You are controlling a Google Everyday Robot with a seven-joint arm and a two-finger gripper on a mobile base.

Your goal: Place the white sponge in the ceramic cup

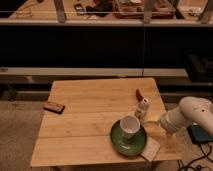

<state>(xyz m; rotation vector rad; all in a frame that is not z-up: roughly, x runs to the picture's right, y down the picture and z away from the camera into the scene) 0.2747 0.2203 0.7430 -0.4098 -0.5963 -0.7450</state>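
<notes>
The ceramic cup [129, 126] is off-white and stands on a dark green plate [128, 143] at the front right of the wooden table [90, 100]. The white sponge [150, 148] lies flat at the table's front edge, just right of the plate and partly overhanging. My gripper [153, 120] is at the end of the white arm [186, 115], which reaches in from the right. It is low over the table, just right of the cup and behind the sponge. It holds nothing that I can see.
A small white-and-red bottle-like figure [143, 106] stands just behind the cup. A red object [139, 94] lies behind that. A brown flat block [53, 106] lies at the table's left edge. A dark shelf wall runs behind the table.
</notes>
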